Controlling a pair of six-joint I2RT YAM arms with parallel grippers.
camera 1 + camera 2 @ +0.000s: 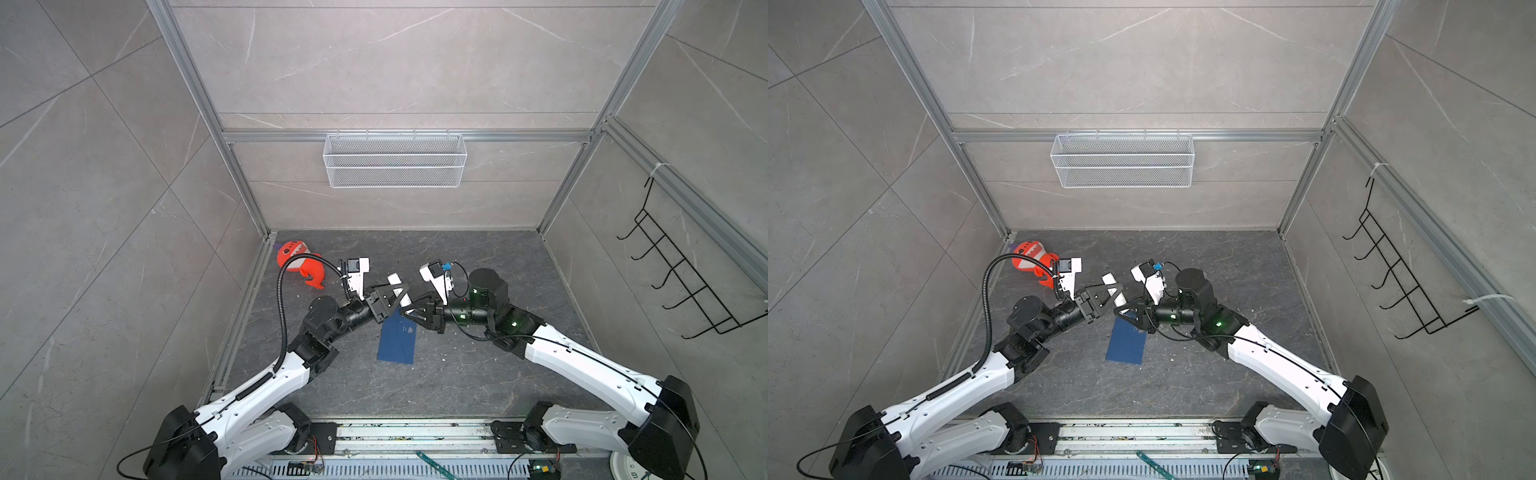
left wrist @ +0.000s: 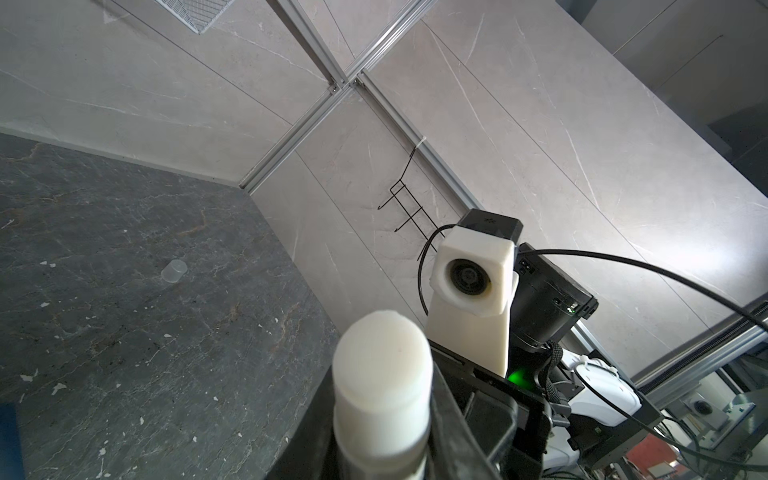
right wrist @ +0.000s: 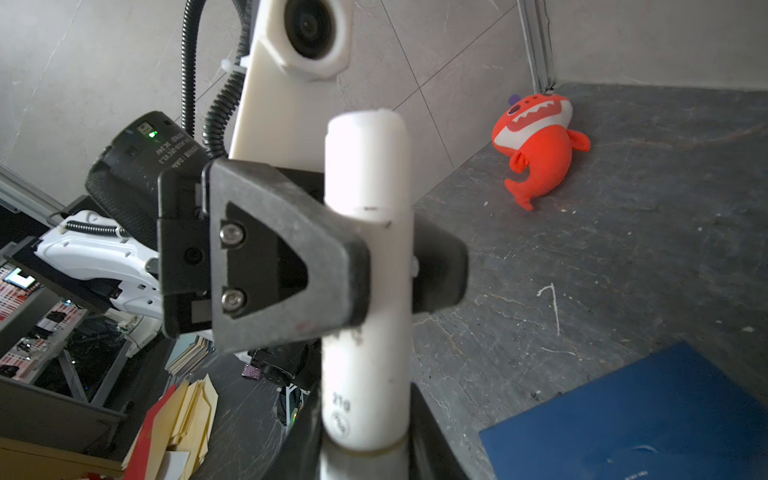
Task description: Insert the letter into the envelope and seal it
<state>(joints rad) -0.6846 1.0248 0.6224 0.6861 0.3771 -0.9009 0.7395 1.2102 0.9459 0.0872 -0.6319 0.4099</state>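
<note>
Navy paper envelope (image 1: 397, 341) lies flat on the dark stone counter (image 1: 478, 374), just nearer the robot than the two hands, with its far edge partly hidden by the right one. White glue stick (image 3: 365, 166) spans both hands. Left hand (image 3: 368, 270) pinches it round the middle, fingers tight on the barrel. Right hand (image 3: 365, 451) seems clamped on its base end, though only finger edges show. Orange plush toy (image 1: 297, 264) sits in the far left corner. Small clear cap (image 2: 174, 271) stands alone on the counter.

Matt navy paper envelope (image 1: 397, 341), smooth white plastic glue stick (image 3: 368, 174), orange cloth toy (image 3: 538, 149)
</note>
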